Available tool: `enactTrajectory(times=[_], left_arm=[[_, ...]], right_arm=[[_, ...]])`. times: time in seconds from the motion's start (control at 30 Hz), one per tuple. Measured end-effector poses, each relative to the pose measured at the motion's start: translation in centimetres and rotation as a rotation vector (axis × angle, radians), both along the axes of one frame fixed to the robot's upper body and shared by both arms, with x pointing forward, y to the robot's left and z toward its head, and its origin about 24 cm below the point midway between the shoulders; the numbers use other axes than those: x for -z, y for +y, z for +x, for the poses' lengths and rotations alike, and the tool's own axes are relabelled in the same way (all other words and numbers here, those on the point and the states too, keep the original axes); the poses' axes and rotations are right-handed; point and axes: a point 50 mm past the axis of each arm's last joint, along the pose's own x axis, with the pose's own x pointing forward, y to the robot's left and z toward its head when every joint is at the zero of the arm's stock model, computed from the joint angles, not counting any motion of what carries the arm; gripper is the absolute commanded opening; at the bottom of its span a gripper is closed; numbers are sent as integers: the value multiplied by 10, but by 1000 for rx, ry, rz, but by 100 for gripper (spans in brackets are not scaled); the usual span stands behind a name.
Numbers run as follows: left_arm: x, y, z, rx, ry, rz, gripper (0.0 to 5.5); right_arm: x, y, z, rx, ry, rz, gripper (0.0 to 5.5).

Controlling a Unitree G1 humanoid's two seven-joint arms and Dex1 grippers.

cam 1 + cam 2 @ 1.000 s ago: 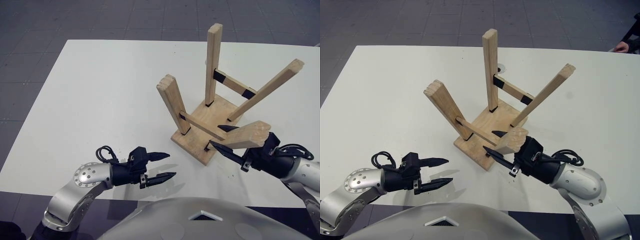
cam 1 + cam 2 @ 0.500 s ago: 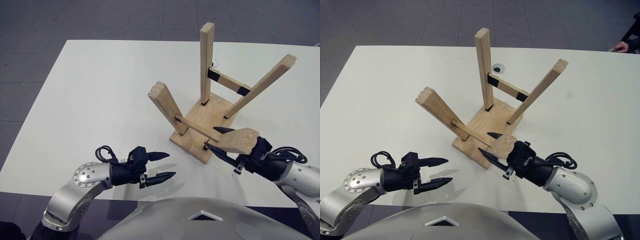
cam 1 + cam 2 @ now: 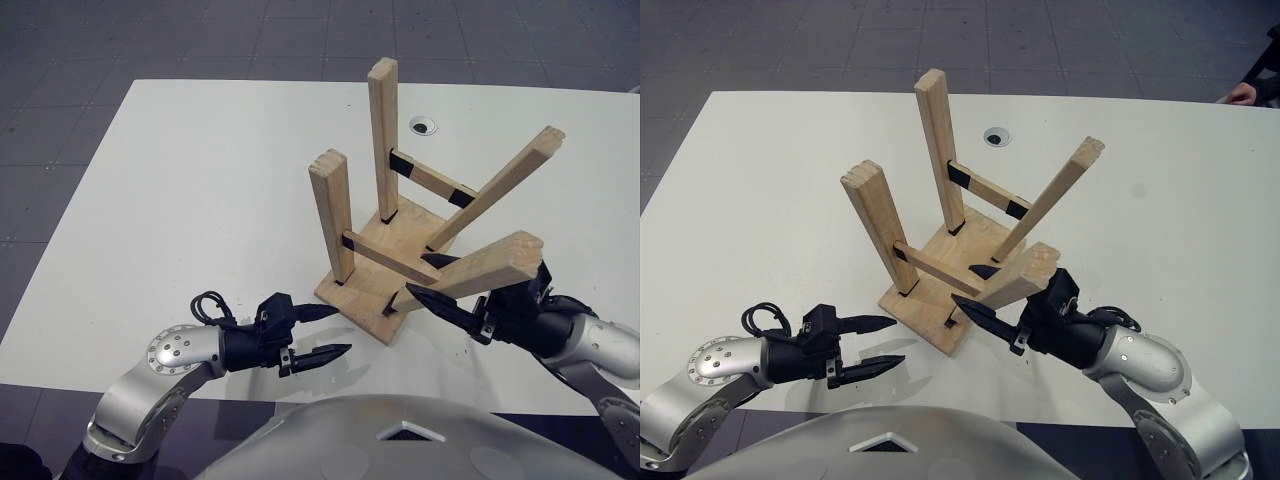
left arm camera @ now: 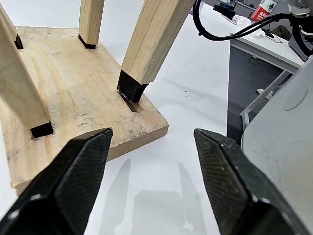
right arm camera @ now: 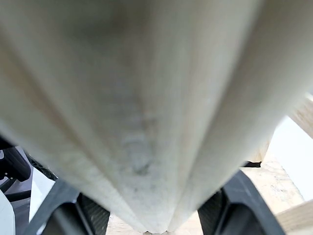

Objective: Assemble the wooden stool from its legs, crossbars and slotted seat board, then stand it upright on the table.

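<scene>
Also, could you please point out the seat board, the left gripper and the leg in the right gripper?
seat board (image 4: pixel 73 93), left wrist view, bare wood face.
left gripper (image 3: pixel 344 330), left eye view, midway between fingertips.
held leg (image 3: pixel 490 264), left eye view, middle of its side.

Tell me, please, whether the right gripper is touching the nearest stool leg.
Touching. The right wrist view shows the leg pressed between both fingers of the right gripper, and the left eye view shows them straddling it.

**Wood, Plastic, White Table**

The seat board (image 4: pixel 63 83) is bare pale wood, scratched and rough. The legs (image 3: pixel 335 215) are smoother wood with black ends. At 7 o'clock, the left gripper (image 3: pixel 342 330) looks like grainy black plastic. The table (image 3: pixel 200 170) is matt white.
</scene>
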Motion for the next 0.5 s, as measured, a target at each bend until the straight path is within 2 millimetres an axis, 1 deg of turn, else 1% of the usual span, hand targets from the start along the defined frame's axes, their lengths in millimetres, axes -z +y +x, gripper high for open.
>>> enactTrajectory(times=[0.07,0.2,0.33,0.5], left_arm=[[0,0,0,0,3,1,308],[0,0,0,0,5,-1,308],[0,0,0,0,7,-6,308],[0,0,0,0,7,-7,308]], right_arm=[[0,3,-1,-15,-17,-26,203],[-3,12,-9,-85,-114,-130,203],[-2,20,-14,-112,-188,-191,203],[-3,23,-17,-129,-220,-224,203]])
